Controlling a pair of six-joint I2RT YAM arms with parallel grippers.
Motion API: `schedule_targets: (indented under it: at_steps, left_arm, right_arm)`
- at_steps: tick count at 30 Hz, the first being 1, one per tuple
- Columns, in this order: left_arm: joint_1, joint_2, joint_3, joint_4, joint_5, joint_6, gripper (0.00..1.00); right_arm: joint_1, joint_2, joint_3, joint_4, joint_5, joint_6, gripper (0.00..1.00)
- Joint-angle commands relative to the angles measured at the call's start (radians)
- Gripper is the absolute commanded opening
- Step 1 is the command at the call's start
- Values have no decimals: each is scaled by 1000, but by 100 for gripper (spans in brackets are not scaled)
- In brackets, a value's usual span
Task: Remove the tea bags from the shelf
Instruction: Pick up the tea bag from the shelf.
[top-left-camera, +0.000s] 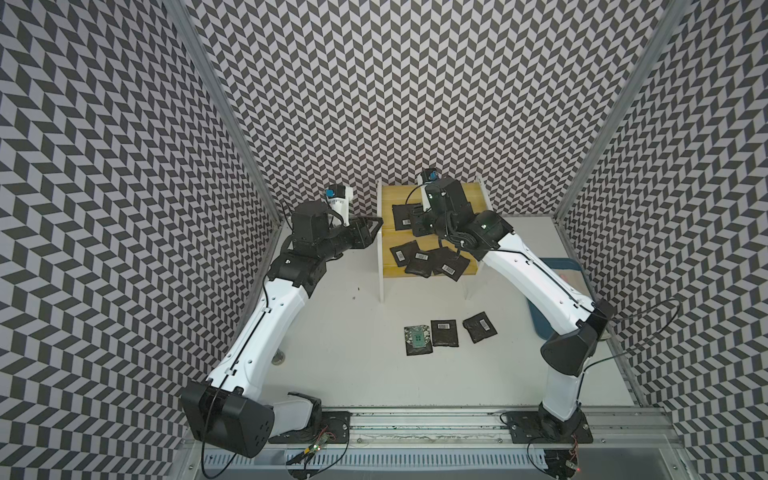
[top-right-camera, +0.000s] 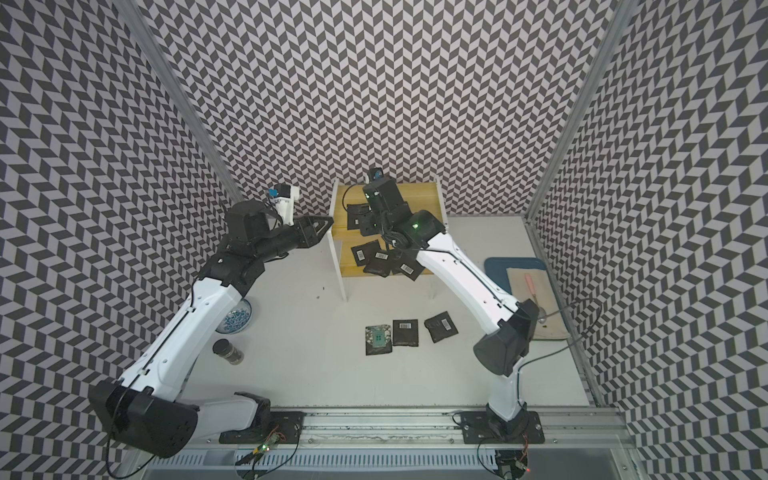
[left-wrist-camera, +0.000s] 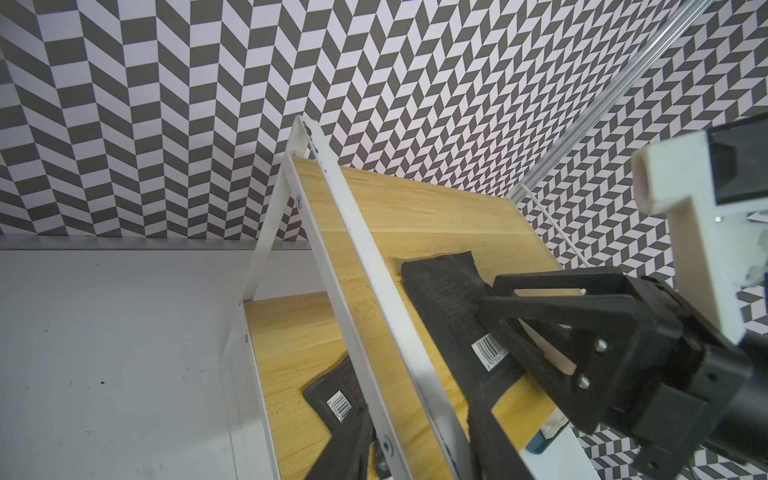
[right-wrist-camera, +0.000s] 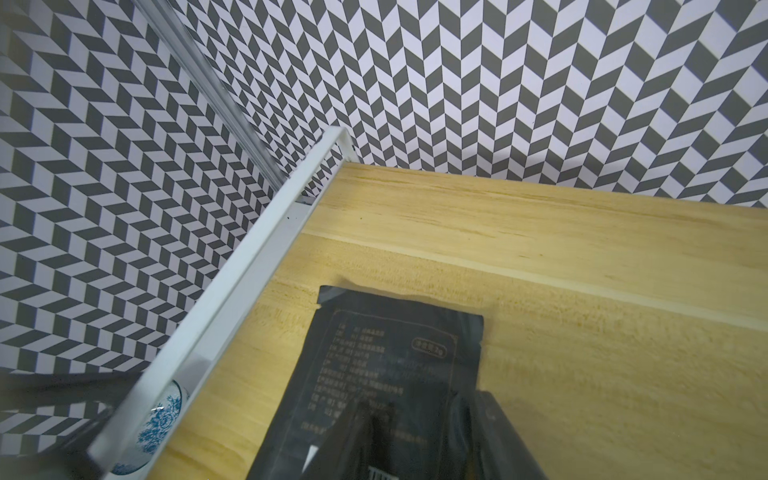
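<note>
The shelf (top-left-camera: 473, 195) stands at the back, two yellow boards in a white frame. One black tea bag (right-wrist-camera: 395, 353) lies on the upper board. My right gripper (right-wrist-camera: 422, 401) comes down on this tea bag's near end and is closing, not yet shut on it. Several more tea bags (top-left-camera: 422, 264) overlap on the lower board. Three lie on the table in front (top-left-camera: 444, 332), one with a green-white face (top-left-camera: 417, 338). At the shelf's left side, my left gripper (top-left-camera: 377, 222) has one finger on each side of the white side rail (left-wrist-camera: 374, 291).
A blue tray (top-right-camera: 515, 266) holding a cloth and a spoon sits at the right, partly under the right arm. A blue-and-white bowl (top-right-camera: 237, 320) and a dark jar (top-right-camera: 227, 351) stand beside the left arm. The patterned back wall is just behind the shelf.
</note>
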Motion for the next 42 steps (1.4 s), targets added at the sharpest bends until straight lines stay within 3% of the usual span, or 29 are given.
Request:
schedule_targets:
  at_steps: [1,10,23,32,42]
  left_arm:
    - [-3,-11,-23,-17,-12,13,42]
    - [-3,-16,-26,-11,-12,7,43]
    - [0,-18,-18,-11,-20,6,43]
    - [3,-16,21,-16,-16,-5,47]
    - [3,-57,86,-55,-33,0,57]
  right_arm:
    - [9,42,-78,-216,-12,23,35]
    - [9,28,-56,-213,-8,36,10]
    - [19,-119,-53,-146,8,38,9]
    - [121,-373,-314,-44,73,73,9]
    - [347,-591,-636,50,158,163,10]
